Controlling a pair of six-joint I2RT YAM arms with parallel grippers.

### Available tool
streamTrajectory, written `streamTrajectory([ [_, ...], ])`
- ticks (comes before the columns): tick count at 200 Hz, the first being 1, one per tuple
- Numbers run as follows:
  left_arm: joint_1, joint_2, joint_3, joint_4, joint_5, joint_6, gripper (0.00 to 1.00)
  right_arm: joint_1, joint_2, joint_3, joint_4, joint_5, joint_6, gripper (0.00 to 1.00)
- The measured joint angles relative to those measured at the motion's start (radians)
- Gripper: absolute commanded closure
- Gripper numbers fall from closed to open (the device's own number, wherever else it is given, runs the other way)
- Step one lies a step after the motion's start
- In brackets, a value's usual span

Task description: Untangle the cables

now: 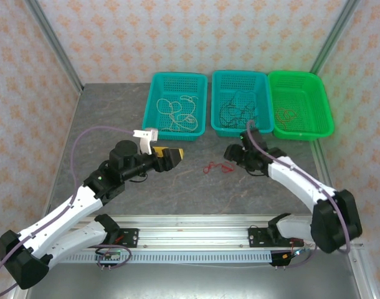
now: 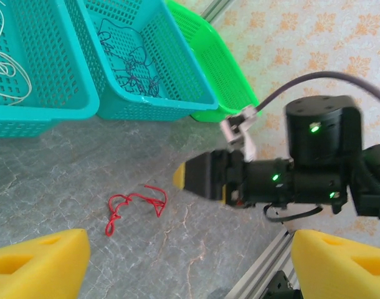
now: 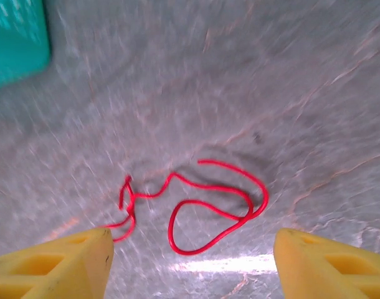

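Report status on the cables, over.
Left gripper open, empty. Right gripper open, above loose red cable on table. Nothing blocking it.

Lab robot cell, patterned panel walls (image 1: 177, 31), aluminium rail frame (image 1: 190, 240)

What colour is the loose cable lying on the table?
The cable is red, clearest in the right wrist view.

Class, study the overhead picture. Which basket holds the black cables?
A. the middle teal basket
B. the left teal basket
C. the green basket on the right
A: the black cables lie tangled inside the middle teal basket, the one standing between the other two baskets.
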Motion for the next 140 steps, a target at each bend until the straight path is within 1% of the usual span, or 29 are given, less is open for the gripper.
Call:
streamTrajectory([
  [29,-0.009,0.001,0.0,0.002,0.0,0.0,0.15,0.093,0.126,0.058,-0.035,0.071,-0.059,0.32],
  [47,-0.009,0.0,0.0,0.001,-0.004,0.0,0.16,0.135,0.208,0.129,-0.056,0.134,-0.095,0.39],
  [59,-0.009,-0.005,-0.002,0.001,-0.008,-0.003,0.15,0.158,0.266,0.172,-0.064,0.17,-0.115,0.46],
  [65,-0.009,-0.008,-0.004,0.0,-0.011,-0.004,0.16,0.168,0.293,0.189,-0.067,0.187,-0.123,0.53],
  [85,-0.009,-0.023,-0.011,-0.002,-0.023,-0.008,0.16,0.181,0.354,0.206,-0.076,0.23,-0.141,0.67],
  [101,-0.009,-0.03,-0.013,-0.005,-0.027,-0.008,0.15,0.18,0.369,0.202,-0.091,0.261,-0.152,0.77],
  [128,-0.009,-0.031,-0.013,-0.007,-0.031,-0.008,0.16,0.18,0.366,0.191,-0.094,0.288,-0.156,0.88],
  [140,-0.009,-0.031,-0.013,-0.008,-0.031,-0.008,0.15,0.18,0.359,0.183,-0.093,0.293,-0.153,0.96],
])
